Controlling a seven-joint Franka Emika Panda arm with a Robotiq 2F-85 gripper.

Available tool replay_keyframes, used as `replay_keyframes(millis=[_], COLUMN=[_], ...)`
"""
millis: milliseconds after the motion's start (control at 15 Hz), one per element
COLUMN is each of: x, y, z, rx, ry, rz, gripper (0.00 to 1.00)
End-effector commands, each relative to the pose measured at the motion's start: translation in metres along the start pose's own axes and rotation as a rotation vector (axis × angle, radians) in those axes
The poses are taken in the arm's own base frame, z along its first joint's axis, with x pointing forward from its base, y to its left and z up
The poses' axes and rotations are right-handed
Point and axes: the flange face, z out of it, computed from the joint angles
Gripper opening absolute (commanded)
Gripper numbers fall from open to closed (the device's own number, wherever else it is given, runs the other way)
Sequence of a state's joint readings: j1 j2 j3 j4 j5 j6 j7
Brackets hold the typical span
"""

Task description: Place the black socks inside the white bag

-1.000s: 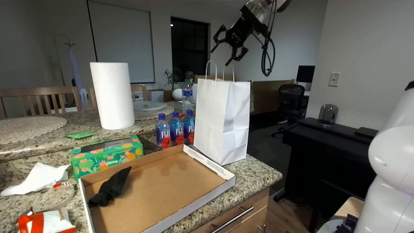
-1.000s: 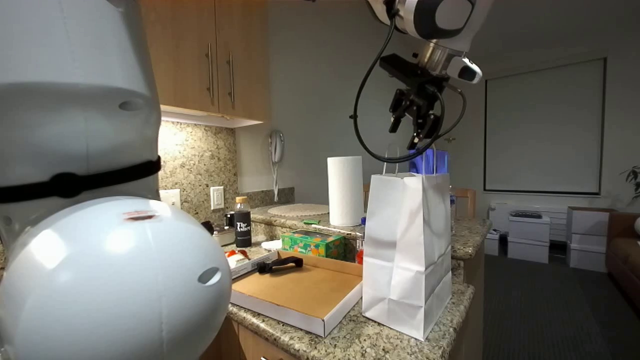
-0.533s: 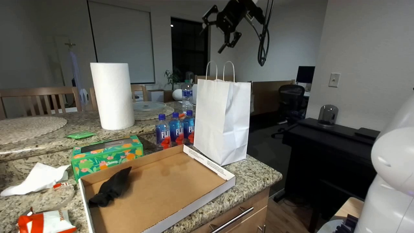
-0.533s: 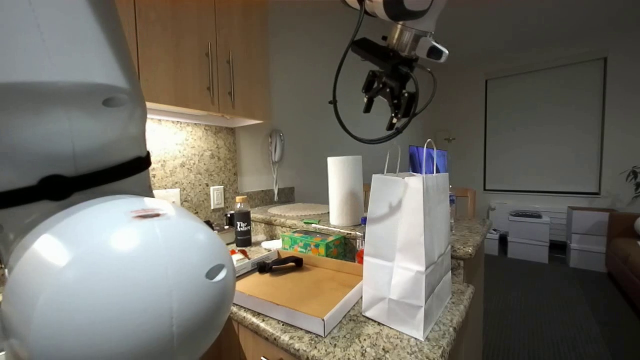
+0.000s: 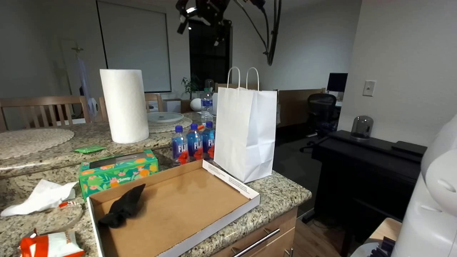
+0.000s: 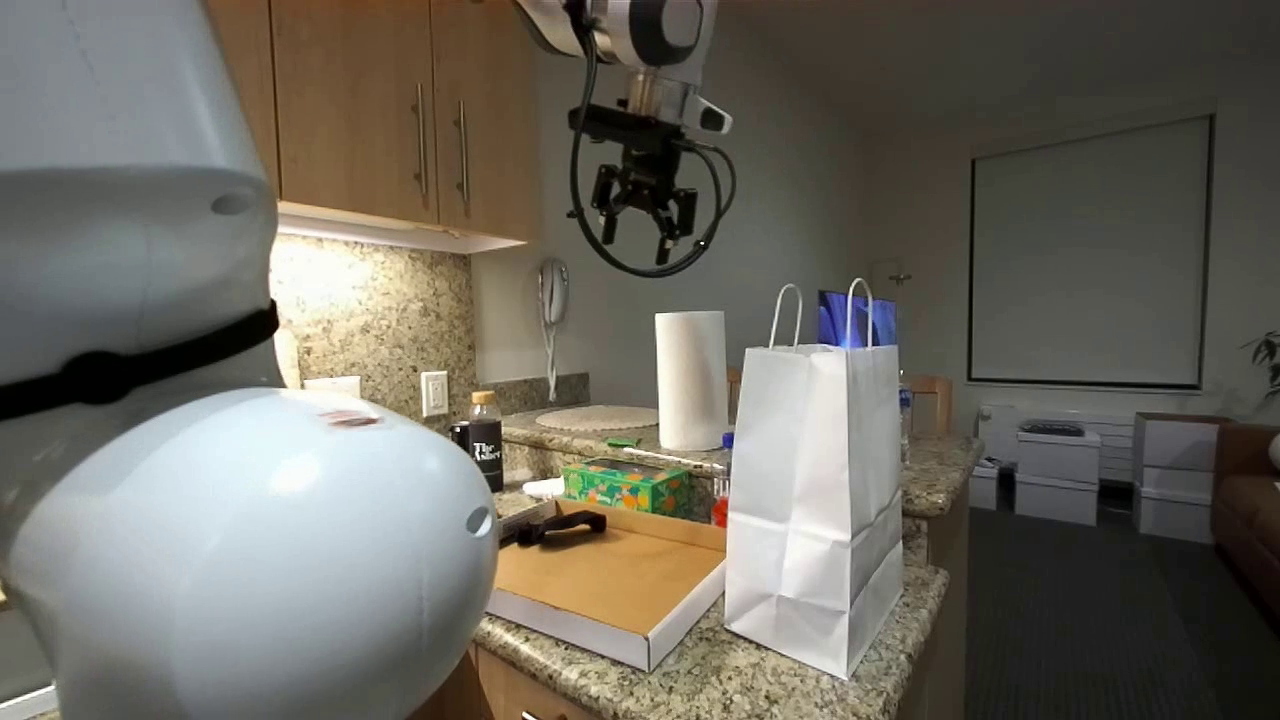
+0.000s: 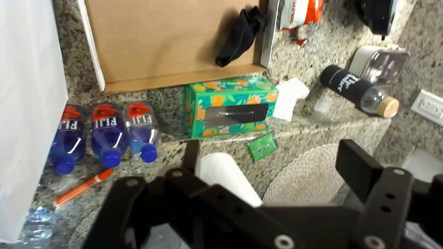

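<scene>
Above counter (image 5: pixel 285 189), gripper (image 6: pixel 636 240) is hanging, fingers (image 7: pixel 358 169) spread, presumably to grasp black sock (image 5: pixel 123 207) in tray (image 5: pixel 189 203); white bag (image 5: pixel 244 135) is standing upright.

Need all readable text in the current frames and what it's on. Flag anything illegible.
"FIJI": three blue-capped water bottles
"Kleenex": tissue box
"The", then probably "Asher": black bottle
Too small or blurred: print on the snack bag, green packet, green-capped bottle and cardboard tray
Reddish mark on the robot arm: can't tell if it's text
White bag: no lettering on the sides in view
</scene>
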State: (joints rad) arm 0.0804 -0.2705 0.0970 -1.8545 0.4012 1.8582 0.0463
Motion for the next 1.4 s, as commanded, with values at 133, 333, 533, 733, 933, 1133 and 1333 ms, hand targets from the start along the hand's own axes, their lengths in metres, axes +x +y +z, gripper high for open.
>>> replay_keyframes(millis=[133,333,533,733,933,1133,1333], x=[-0.006,-0.007,-0.007,-0.010,-0.016,-0.023,-0.029], y=[-0.055,-0.070,-0.084,-0.100,-0.109,-0.112,-0.109], z=[0.082,0.128,0.169,0.210,0.259,0.299,0.336], rx=[-0.072,-0.095,-0.157,-0.225,-0.256,-0.262,-0.273], ry=[-0.144,-0.198,-0.179,-0.114,-0.136,-0.188,-0.241], rz=[-0.175,-0.235,-0.296,-0.384,-0.447,-0.485,-0.504], gripper=[1.00,1.00,1.00,1.00,1.00,1.00,1.00])
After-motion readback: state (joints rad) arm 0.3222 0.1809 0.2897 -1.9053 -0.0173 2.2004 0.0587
